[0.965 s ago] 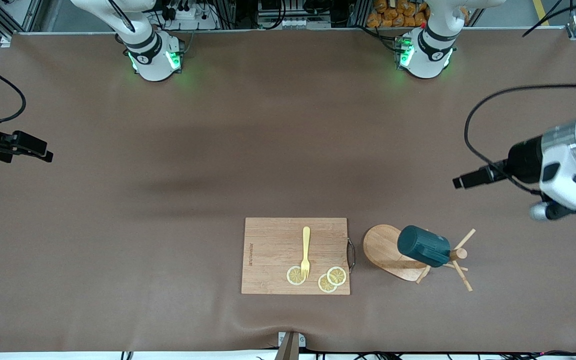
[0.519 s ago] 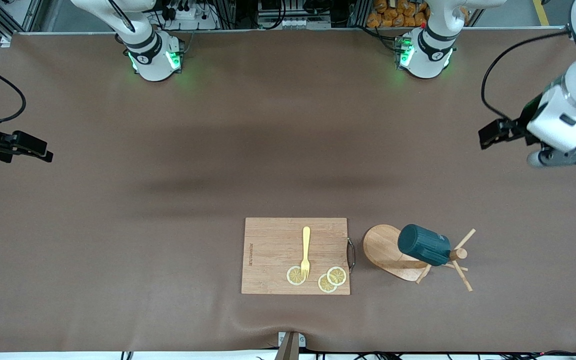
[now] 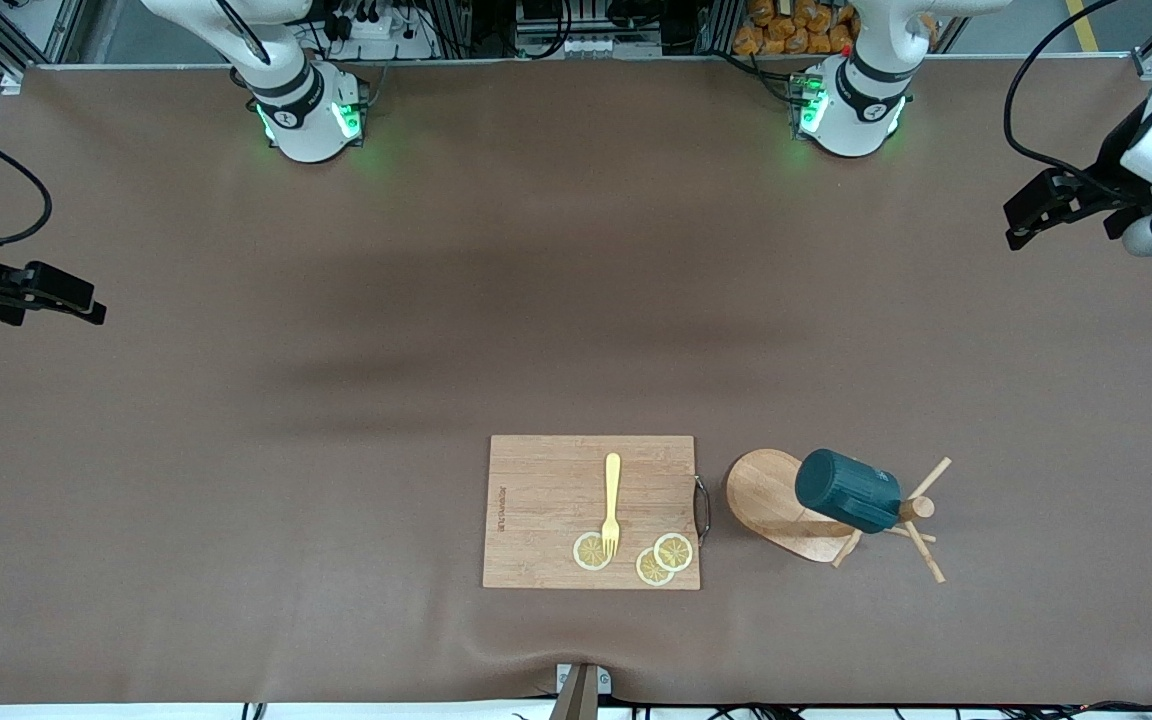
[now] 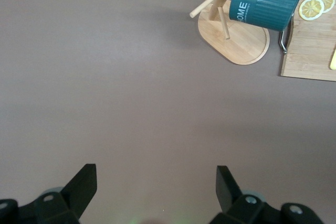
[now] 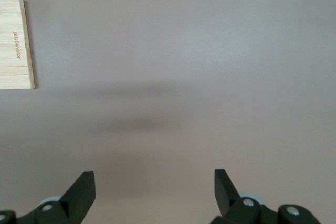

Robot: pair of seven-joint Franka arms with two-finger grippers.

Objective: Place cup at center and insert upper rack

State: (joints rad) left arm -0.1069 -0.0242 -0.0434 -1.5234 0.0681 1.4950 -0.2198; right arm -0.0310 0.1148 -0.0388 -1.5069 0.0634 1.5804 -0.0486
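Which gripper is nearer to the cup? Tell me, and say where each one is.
Left. The left gripper, fingers open, is up over the bare table at its own arm's end, the cup hanging on the upper rack in its view. The right gripper, open, waits at the right arm's end.

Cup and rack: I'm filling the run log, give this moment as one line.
cup: hung on rack beside cutting board | left gripper: open, empty, at table's edge | right gripper: open, empty, waiting

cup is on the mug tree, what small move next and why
Probably keep the left gripper up and clear of the cup. It hangs open over bare table at the left arm's end, and the cup sits tilted on the mug tree, beside the cutting board. The right gripper waits, open.
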